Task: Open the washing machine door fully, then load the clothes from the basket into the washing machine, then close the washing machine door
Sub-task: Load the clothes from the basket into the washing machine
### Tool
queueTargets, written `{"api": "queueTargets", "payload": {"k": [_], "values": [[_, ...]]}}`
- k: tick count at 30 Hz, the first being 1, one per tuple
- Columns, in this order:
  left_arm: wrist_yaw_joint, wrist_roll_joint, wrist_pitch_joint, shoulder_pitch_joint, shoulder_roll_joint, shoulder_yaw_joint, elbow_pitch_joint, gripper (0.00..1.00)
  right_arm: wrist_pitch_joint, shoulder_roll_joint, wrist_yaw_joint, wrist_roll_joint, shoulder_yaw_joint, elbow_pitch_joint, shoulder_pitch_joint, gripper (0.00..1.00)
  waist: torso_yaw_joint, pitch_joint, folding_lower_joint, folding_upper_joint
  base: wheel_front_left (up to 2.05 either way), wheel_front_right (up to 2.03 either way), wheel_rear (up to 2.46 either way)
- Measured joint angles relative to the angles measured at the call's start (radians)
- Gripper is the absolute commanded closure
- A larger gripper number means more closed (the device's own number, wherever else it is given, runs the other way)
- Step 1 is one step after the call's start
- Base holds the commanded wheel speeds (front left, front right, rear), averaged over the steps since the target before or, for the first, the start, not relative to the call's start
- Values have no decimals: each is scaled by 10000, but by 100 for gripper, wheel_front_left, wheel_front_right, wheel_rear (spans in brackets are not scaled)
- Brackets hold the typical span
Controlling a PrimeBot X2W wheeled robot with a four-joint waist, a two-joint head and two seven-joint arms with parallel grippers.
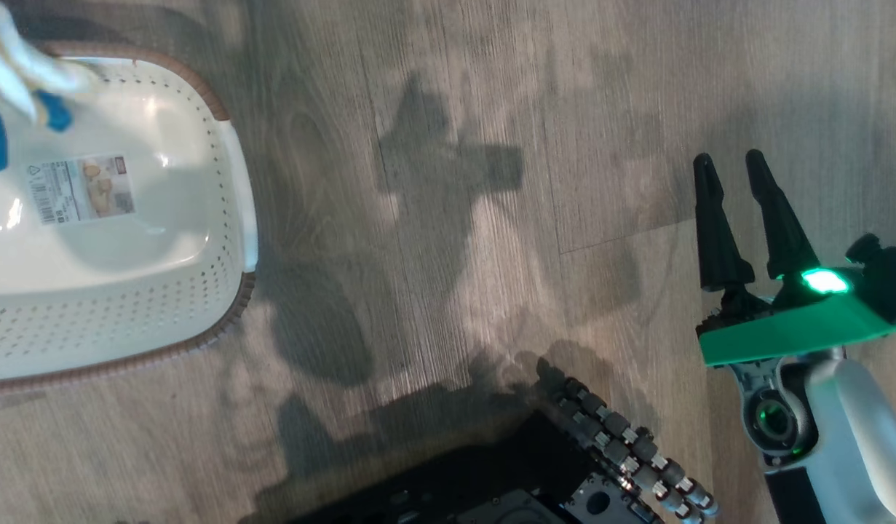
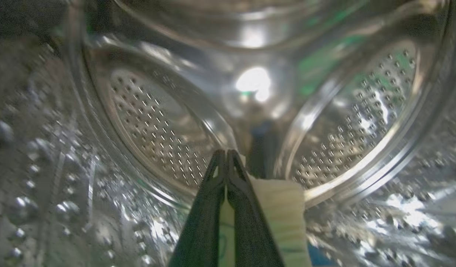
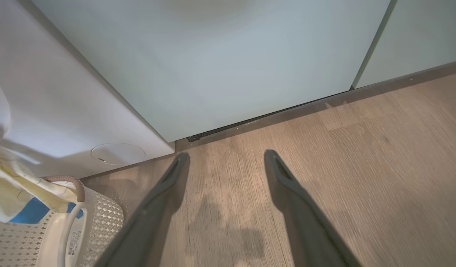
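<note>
**Clothes [image 2: 279,207]: pinched in the left jaws, deep in the drum**

Left wrist view, nearest first. Left gripper [image 2: 226,152]: the two dark fingers are pressed together to the tips, with pale yellow cloth caught between them. The cloth bulges out on the right side of the fingers in that view and runs back toward the wrist. A blue patch shows at the bottom edge. So the garment lies at the jaws and behind them, not ahead. Ahead of the tips is the washing machine [image 2: 157,122]: perforated steel drum wall all round, rear wall straight in front.

Judgement: loading step, release not yet made. The move turns on the cloth trailing back along the fingers' own line. Letting go here should drop it in the drum, but the trailing end may lie across the opening.

Right wrist view: right gripper [image 3: 227,154] is spread wide, holding nothing, over bare floor [image 3: 361,167]. At that view's left edge a yellow-and-blue piece hangs above the basket [image 3: 102,218], before the machine's white front with its round flap [image 3: 117,154]. I cannot tell whether it is the same garment's tail. Beyond: pale green cabinet [image 3: 231,66].

Head view: basket at upper left, the sticker [image 1: 80,188] on its base uncovered. The left arm is far the nearer to the cloth.
</note>
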State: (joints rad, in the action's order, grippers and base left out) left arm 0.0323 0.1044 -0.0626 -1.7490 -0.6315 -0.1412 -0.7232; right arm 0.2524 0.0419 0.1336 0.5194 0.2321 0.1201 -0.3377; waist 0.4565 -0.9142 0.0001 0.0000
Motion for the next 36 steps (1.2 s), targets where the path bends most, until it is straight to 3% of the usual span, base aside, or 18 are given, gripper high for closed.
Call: {"api": "queueTargets", "payload": {"k": [3, 10, 11, 12, 13, 14, 25, 36], "values": [[-178, -140, -558, -405, -109, -23, -199, 100, 0, -6, 0, 2, 6, -10, -17, 0, 27, -88, -1, 0, 0, 0, 0], [178, 587, 384, -544, 119, 123, -1547, 100, 0, -17, 0, 15, 44, 46, -54, 0, -110, -158, -1, 0, 0, 0, 0], [180, 604, 443, -550, 163, 121, -1613, 96, 0, -17, 0, 15, 42, 67, -73, 0, -130, -160, 0, 0, 0, 0, 0], [190, 660, 587, -563, 201, 107, -1697, 64, 0, -17, 0, 13, 40, 90, -100, 0, -149, -153, 0, 0, 0, 0, 0], [190, 683, 646, -564, 247, 105, -1768, 16, 0, -19, 0, 13, 35, 109, -144, 0, -170, -145, 0, 0, 0, 0, 0], [194, 734, 731, -566, 282, 100, -1824, 0, 0, -19, 0, 12, 19, 111, -182, 0, -193, -138, -1, 0, 0, 0, 0], [295, 1068, 888, -426, 581, 52, -2023, 0, 0, -17, 0, -142, -387, 19, -197, 0, -625, 13, 0, 1, 0, 0, 0], [293, 1542, 380, 1088, 1066, 40, -1576, 0, 2, -17, 0, -573, -1043, 0, -191, 0, -1248, 575, -1, 1, 0, 0, 0]]}}
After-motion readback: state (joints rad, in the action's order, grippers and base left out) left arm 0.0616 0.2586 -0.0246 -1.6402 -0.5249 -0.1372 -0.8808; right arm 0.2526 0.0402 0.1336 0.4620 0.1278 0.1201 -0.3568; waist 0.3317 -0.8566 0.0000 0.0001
